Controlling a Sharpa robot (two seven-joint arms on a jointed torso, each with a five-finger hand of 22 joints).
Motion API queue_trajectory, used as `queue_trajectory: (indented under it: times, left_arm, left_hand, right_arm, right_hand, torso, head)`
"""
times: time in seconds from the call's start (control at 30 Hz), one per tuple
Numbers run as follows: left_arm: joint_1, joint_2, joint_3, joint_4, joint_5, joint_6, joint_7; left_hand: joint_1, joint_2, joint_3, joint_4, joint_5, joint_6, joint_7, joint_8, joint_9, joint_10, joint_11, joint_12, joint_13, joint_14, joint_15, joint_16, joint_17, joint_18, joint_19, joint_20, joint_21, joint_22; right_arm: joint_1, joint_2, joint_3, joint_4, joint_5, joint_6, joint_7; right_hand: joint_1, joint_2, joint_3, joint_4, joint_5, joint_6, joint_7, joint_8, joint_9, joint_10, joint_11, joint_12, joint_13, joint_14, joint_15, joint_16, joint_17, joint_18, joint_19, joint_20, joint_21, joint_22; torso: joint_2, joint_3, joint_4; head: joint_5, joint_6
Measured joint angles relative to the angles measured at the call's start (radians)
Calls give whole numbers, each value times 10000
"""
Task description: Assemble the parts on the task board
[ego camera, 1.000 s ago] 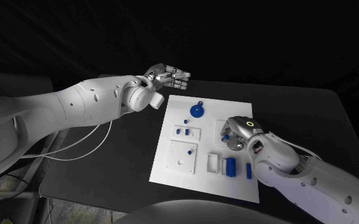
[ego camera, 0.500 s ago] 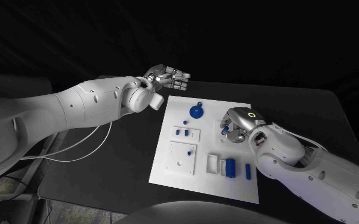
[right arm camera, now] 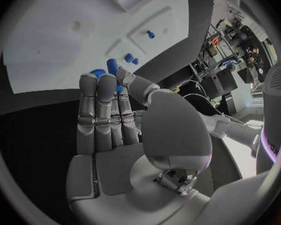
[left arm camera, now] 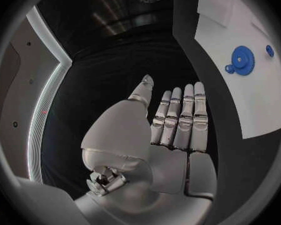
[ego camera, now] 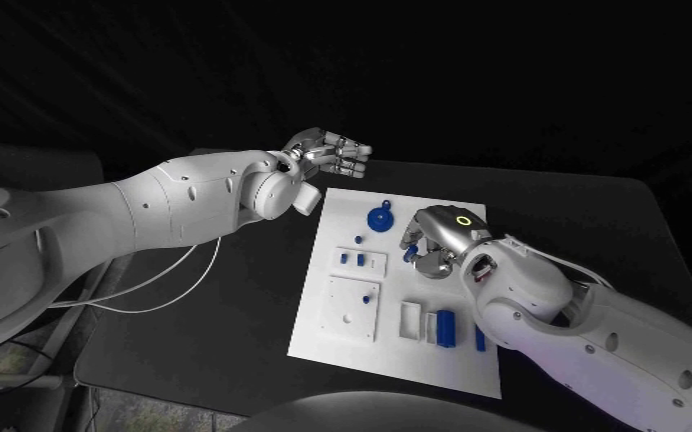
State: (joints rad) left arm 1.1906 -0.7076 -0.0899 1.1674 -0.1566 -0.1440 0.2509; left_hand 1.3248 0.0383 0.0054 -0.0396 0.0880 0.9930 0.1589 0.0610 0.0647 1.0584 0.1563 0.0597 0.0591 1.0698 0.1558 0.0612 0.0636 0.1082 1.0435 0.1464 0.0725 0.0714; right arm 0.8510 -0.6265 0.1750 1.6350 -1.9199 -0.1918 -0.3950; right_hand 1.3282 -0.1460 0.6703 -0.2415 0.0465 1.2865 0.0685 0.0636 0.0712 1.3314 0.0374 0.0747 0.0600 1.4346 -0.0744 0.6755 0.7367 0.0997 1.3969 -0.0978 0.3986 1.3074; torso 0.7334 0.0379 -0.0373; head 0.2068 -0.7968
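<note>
The right hand (ego camera: 430, 244) hangs over the middle of the task board (ego camera: 325, 332) and pinches a small blue part (right arm camera: 112, 65) at its fingertips (right arm camera: 90, 80); in the right wrist view the piece stands up between the thumb and the fingers beside it, its shape mostly hidden by them. Just beyond that hand on the board lies a blue gear (ego camera: 379, 217), with a small blue knob at its edge. On the side toward the robot's left stand two short blue pegs (ego camera: 351, 258) in a raised white plate, and closer to the robot lie a blue block (ego camera: 446, 324) and white blocks.

The left hand (ego camera: 329, 151) is held up off the board's far corner, flat, fingers straight and together, holding nothing.

The held part looks like rigid moulded plastic: light, stiff, smooth and probably a little slippery. A fingertip pinch across its sides seems right, leaving its lower end free to enter a socket. Being so small, it could easily twist or slip if pressed in at a tilt.
</note>
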Motion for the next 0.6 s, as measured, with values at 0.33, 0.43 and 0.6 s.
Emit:
queue_trajectory:
  times: [0.33, 0.43, 0.6]
  left_arm:
    - [-2, 464, 0, -688, -2, 147, -65]
    - [-5, 622, -2, -877, -2, 191, -84]
    - [-10, 772, -3, -1051, 2, 247, -107]
  left_hand:
    - [0, 0, 0, 0, 0, -36, -36, 0, 0, 1, 0, 0, 0, -70, -1, 0, 0, 0, 0, 0, 0, 0]
    - [0, 0, 0, 0, 0, -36, -36, 0, 0, 1, 0, 0, 0, -70, -1, 0, 0, 0, 0, 0, 0, 0]
    - [-41, 41, -1, -1, 0, -36, -36, 0, 0, 1, 0, 0, 0, -69, -1, 0, 0, 0, 0, 0, 0, 0]
  right_arm:
    - [-199, 848, -451, 9, -238, -84, 81]
    - [-296, 1071, -634, -77, -327, -131, 83]
    - [-454, 1437, -831, -339, -436, -212, 110]
  right_hand:
    - [-26, 26, 20, -44, -1, 32, 31, 0, -1, 0, 0, -19, 0, -1, 1, 0, 14, -24, -1, -1, 40, 0]
    - [-42, 41, 48, -74, -3, 32, 31, 0, -1, 0, 0, -18, 0, -1, 1, 0, 24, -66, -1, -1, 40, 0]
    - [-42, 41, 57, -87, -10, 32, 31, 0, -1, 0, 0, -18, 0, 30, 33, 0, 24, -72, -1, -1, 40, -1]
  torso:
    - [-176, 0, 1]
    - [-239, 0, 19]
    - [-313, 7, 42]
  head:
    - [387, -47]
    - [558, -130]
    - [881, -256]
